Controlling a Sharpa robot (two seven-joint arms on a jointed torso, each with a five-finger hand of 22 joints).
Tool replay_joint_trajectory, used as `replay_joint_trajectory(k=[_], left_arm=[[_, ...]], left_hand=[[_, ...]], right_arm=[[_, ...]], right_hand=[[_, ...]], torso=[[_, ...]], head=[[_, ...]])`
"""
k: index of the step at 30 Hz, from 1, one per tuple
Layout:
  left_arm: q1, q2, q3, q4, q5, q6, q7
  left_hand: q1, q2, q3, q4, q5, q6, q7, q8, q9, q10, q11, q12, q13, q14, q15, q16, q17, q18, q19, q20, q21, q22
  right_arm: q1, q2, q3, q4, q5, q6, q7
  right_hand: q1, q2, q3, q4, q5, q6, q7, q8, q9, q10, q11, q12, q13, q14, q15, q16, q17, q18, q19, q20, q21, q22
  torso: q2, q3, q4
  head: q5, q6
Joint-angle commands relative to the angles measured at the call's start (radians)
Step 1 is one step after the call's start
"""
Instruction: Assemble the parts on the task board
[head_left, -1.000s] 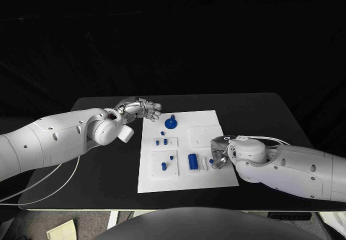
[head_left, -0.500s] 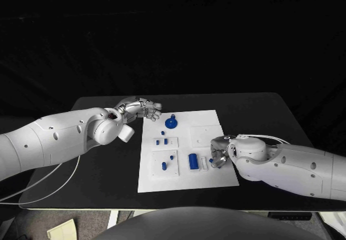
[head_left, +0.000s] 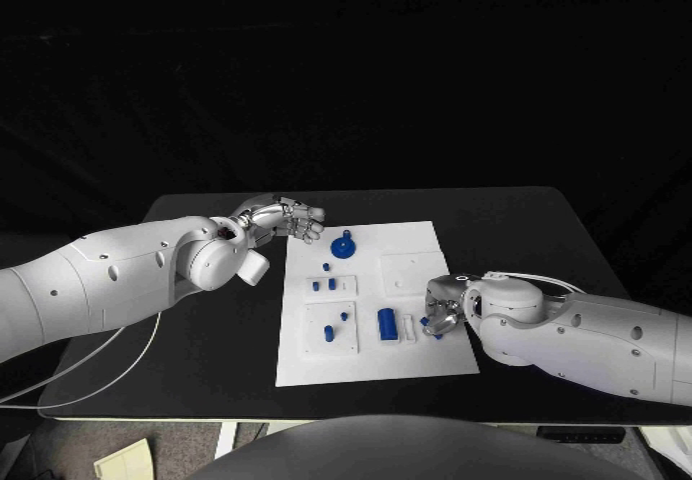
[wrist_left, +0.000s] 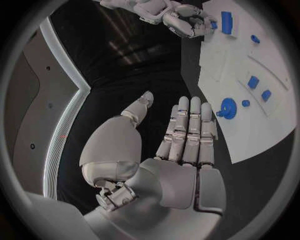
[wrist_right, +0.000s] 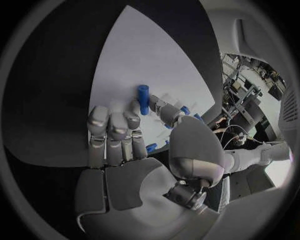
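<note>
Black table (head_left: 216, 330) and darkness surround the white task board (head_left: 418, 365), where the right hand (head_left: 444, 308) pinches a small blue peg (wrist_right: 143, 98) between thumb and fingers over the board's right side. Since a second ago this hand has barely moved, and insertion probably is still to come. At the board's far left corner, the left hand (head_left: 283, 218) hovers unchanged, fingers straight, close together and holding nothing.

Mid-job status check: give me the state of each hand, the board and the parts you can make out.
left hand: open, holds nothing, beside the board's far left corner
right hand: pinches a small blue peg roughly level over the board
task board: flat on the table
round blue part: lies on the board near the left hand
large blue block: lies on the board beside the right hand
</note>
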Motion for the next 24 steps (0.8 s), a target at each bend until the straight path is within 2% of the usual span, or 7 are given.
replay_joint_trajectory(k=[1,3,11,17,24], left_arm=[[0.002,0.001,0.001,0.003,-0.004,0.012,0.006],[0.002,0.001,0.001,0.003,-0.004,0.012,0.006],[0.002,0.001,0.001,0.003,-0.005,0.012,0.006],[0.002,0.0,0.001,0.003,-0.005,0.014,0.005],[0.002,0.0,0.001,0.003,-0.008,0.016,0.003]], left_hand=[[0.002,0.008,-0.001,0.0,-0.001,-0.008,-0.001,0.001,-0.001,-0.006,0.0,0.003,-0.001,0.003,0.005,-0.004,0.002,0.013,-0.002,0.005,-0.004,0.001],[0.002,0.008,-0.001,0.0,-0.001,-0.008,-0.001,0.001,-0.001,-0.006,0.0,0.003,-0.001,0.003,0.005,-0.004,0.002,0.013,-0.002,0.005,-0.004,0.002],[0.003,0.008,-0.001,0.0,-0.001,-0.008,-0.001,0.001,-0.001,-0.006,0.0,0.003,-0.001,0.003,0.005,-0.004,0.002,0.013,-0.002,0.005,-0.004,0.002],[0.003,0.008,-0.001,0.0,-0.001,-0.008,-0.001,0.001,-0.001,-0.006,0.0,0.003,-0.001,0.003,0.005,-0.004,0.003,0.013,-0.001,0.005,-0.004,0.002],[0.004,0.007,-0.001,-0.001,-0.001,-0.008,-0.001,0.001,-0.001,-0.006,0.0,0.003,-0.002,0.003,0.005,-0.004,0.003,0.013,-0.001,0.005,-0.004,0.003]], right_arm=[[-0.007,-0.012,-0.009,-0.001,0.081,-0.003,-0.022],[0.0,-0.015,-0.007,0.005,0.09,-0.016,-0.021],[0.016,-0.028,0.004,0.018,0.274,-0.066,-0.026],[0.022,-0.023,0.005,0.019,0.421,-0.07,-0.027],[0.024,-0.013,0.005,0.016,0.521,-0.077,-0.027]], right_hand=[[-0.01,-0.009,0.007,0.017,0.002,0.007,-0.002,0.002,-0.429,0.013,-0.003,0.009,0.002,0.009,-0.001,0.003,-0.001,0.029,0.01,-0.003,0.004,-0.002],[-0.011,-0.012,0.008,0.019,0.002,0.009,-0.003,0.003,-0.429,0.015,-0.004,0.011,0.003,0.01,-0.003,0.002,-0.001,0.029,0.012,-0.004,0.004,-0.003],[-0.012,-0.02,0.01,0.021,0.003,0.01,-0.004,0.003,-0.43,0.017,-0.006,0.011,0.002,0.011,-0.005,0.001,-0.002,0.029,0.015,-0.007,0.003,-0.005],[-0.013,-0.02,0.01,0.022,0.003,0.01,-0.004,0.002,-0.431,0.017,-0.006,0.01,0.001,0.012,-0.006,0.001,-0.003,0.029,0.016,-0.009,0.003,-0.006],[-0.016,-0.019,0.007,0.022,0.004,0.009,-0.004,0.001,-0.433,0.017,-0.005,0.01,0.002,0.012,-0.007,0.0,-0.003,0.029,0.017,-0.01,0.003,-0.006]], torso=[[0.0,0.0,-0.0002],[0.0,-0.0003,0.0003],[-0.001,-0.0013,0.0008],[0.0,-0.001,0.0015],[0.0,-0.0006,0.0004]], head=[[0.0,0.001],[-0.001,0.002],[-0.001,0.003],[0.0,0.001],[0.001,-0.001]])
